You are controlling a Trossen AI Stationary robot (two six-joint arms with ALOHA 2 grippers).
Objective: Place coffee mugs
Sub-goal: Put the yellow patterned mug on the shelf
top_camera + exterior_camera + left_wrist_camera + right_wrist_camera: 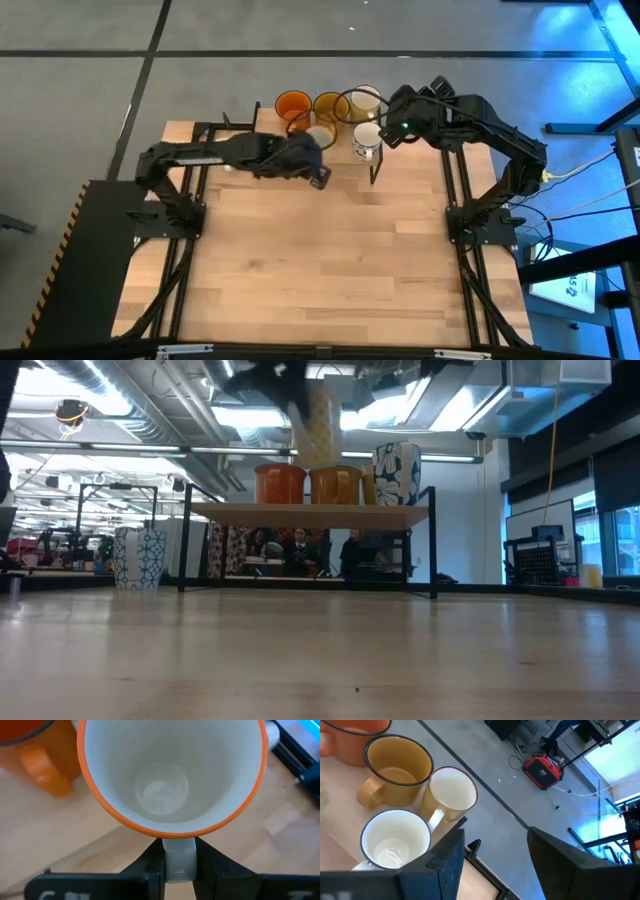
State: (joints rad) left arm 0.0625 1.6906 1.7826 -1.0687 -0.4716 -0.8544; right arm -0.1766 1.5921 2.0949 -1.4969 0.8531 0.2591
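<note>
While the job was judged partly done, the high view showed an orange mug [293, 103], an amber mug [331, 106] and a cream-yellow mug [364, 99] in a row on a raised shelf [262, 118] at the far edge of the surface [320, 250], with a patterned white mug [367, 141] just in front of them. The left tool [318, 143] held another mug [319, 135] beside the row; the right tool [385, 127] hovered by the patterned one.

Low view: orange, amber and patterned mugs stood on the shelf; the carried mug hung above them, not yet set down. A further patterned mug [139, 558] stood on the surface, well apart, unplaced.

Left wrist view: the left tool was closed on the handle of the orange-rimmed mug; its white interior was empty.

Right wrist view: the right tool stood partly open, gripping nothing. All visible mugs were empty.
</note>
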